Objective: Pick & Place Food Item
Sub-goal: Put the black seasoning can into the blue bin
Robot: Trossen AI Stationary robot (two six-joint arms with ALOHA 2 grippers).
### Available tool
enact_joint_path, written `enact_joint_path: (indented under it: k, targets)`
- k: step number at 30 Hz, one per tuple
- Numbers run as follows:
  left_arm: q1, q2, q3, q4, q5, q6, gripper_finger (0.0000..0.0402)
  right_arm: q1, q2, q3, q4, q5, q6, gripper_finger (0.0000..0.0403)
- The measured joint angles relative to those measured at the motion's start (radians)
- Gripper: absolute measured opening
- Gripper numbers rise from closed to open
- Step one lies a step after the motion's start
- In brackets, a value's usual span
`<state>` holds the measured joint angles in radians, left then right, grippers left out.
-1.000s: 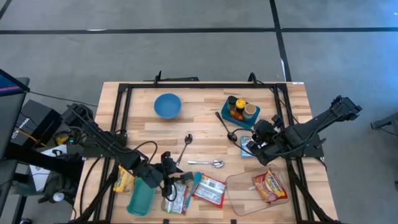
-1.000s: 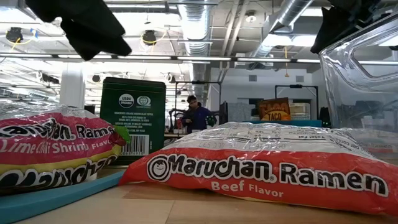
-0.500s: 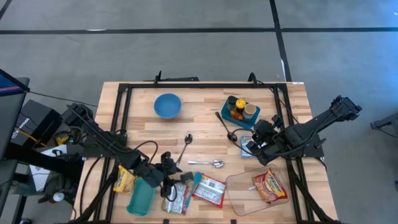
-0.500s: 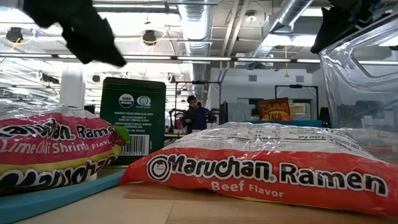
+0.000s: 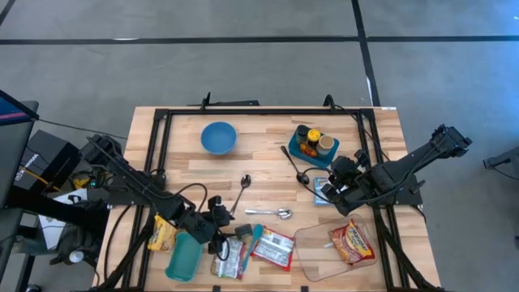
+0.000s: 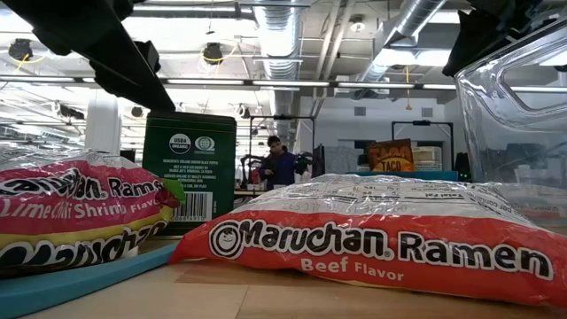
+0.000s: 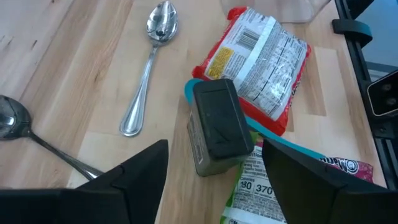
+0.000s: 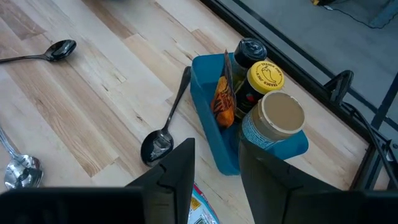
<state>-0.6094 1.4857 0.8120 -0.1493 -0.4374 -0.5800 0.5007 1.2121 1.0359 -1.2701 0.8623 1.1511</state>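
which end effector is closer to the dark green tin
Left. The left end effector hovers right above the dark green tin, fingers open either side. The right end effector is across the table by the blue tray.

Left gripper [image 7: 214,177] hangs low, jaws apart and empty; right gripper [image 8: 214,165] waits.

This is a robotics lab set in a large industrial hall. The low view shows an open ceiling with exposed silver ducts [image 6: 282,40], pipes and strip lights, a white column [image 6: 104,124], and a person [image 6: 276,163] standing among racks and equipment far behind. From above, a wooden table [image 5: 268,130] with a black metal frame [image 5: 263,113] stands on a bare grey concrete floor [image 5: 243,65] marked with dark tape lines. Two dark robot arms are mounted at its sides, with cables [image 5: 134,235] and electronics boxes [image 5: 40,158] beside the left one.
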Motion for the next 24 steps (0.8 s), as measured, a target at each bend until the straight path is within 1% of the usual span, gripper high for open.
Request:
enact_joint_path:
  k: [18,24]
  targets:
    - [0.002,0.065,0.000,0.074,-0.001,0.000,0.0246,0.000,0.000,0.000,0.000,0.000,0.000,0.0118]
    - [0.002,0.114,0.000,0.107,0.000,0.000,0.0246,0.000,0.000,0.000,0.000,0.000,0.000,0.0118]
